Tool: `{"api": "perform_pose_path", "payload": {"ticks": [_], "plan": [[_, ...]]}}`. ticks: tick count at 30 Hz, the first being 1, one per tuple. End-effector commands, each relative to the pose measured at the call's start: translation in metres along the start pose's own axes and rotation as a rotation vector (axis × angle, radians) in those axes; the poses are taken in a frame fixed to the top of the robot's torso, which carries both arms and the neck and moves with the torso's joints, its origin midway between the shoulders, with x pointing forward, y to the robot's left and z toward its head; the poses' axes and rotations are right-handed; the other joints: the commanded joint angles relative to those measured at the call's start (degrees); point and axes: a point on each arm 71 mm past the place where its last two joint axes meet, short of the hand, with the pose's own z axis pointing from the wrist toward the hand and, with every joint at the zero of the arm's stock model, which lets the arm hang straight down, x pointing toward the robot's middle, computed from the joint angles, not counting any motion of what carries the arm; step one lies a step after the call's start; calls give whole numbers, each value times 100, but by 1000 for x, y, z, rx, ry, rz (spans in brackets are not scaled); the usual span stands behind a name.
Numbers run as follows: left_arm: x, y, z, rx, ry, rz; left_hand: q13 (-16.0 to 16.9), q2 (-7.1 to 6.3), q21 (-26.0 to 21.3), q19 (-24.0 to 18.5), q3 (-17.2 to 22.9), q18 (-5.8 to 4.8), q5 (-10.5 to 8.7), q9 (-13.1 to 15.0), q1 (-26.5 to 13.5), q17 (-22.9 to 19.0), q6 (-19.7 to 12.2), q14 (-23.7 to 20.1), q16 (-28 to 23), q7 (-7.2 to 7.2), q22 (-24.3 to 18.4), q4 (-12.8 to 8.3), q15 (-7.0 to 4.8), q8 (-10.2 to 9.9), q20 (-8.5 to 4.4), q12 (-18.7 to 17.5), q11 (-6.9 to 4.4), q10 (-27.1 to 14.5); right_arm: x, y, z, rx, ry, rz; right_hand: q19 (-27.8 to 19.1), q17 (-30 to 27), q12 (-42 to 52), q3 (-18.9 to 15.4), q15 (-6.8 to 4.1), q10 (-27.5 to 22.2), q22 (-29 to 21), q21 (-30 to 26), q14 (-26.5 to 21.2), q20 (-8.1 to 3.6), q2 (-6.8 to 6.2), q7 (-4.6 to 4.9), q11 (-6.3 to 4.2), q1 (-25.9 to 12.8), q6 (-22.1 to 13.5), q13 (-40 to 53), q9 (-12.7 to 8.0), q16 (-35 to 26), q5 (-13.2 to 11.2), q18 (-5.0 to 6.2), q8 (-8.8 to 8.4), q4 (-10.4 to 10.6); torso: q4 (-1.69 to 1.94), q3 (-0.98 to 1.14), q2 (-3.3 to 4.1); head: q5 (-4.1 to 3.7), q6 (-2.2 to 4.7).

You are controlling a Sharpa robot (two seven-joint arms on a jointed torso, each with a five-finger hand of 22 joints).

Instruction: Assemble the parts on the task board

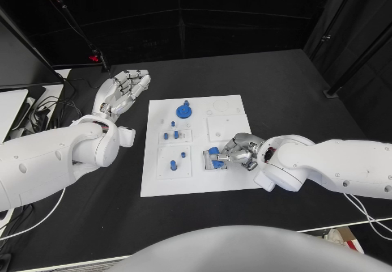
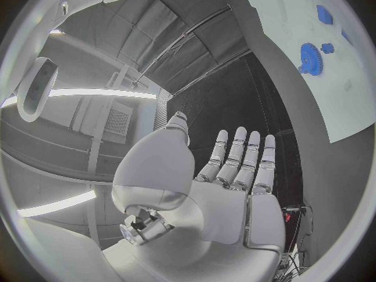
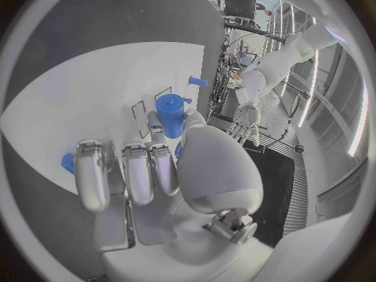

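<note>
at centre right of the head view the right hand (image 1: 235,152) curls over the board's (image 1: 155,181) lower right pocket, fingers closed on a blue part (image 3: 169,114), seemingly to seat it, while the left hand (image 1: 121,92) rests flat, empty and spread, upper left, clear of the work.

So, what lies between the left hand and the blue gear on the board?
In the head view, only bare black table and the task board edge separate the left hand from the blue gear.
</note>
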Motion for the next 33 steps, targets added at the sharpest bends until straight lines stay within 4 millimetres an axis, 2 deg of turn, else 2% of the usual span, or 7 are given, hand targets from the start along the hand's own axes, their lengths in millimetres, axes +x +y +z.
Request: {"api": "perform_pose_path", "payload": {"ticks": [1,33], "plan": [[1,-8,0,94,6,-6,-7,43,34,-1,-43,-107,36,-7,-8,-9,-46,-18,39,834,-9,1,8,25,14,30,-13,-44,1,2,0,-13,7,-30,596,1509,14,-42,-15,605,1509,19,605,5,-7,-42,17,-38,46,1508,4,14,-50,-42,-15,-14,-1,-2,1,5,-1],[1,-7,1,88,8,-8,-8,49,34,-3,-50,-107,38,-11,-2,-15,-49,-14,47,834,-12,1,8,30,14,36,-13,-46,3,5,1,-30,11,-77,596,1509,14,-114,-18,605,1509,19,605,2,-36,-37,21,15,39,1508,23,14,-173,-42,-34,-24,3,-1,2,33,-1]]}}
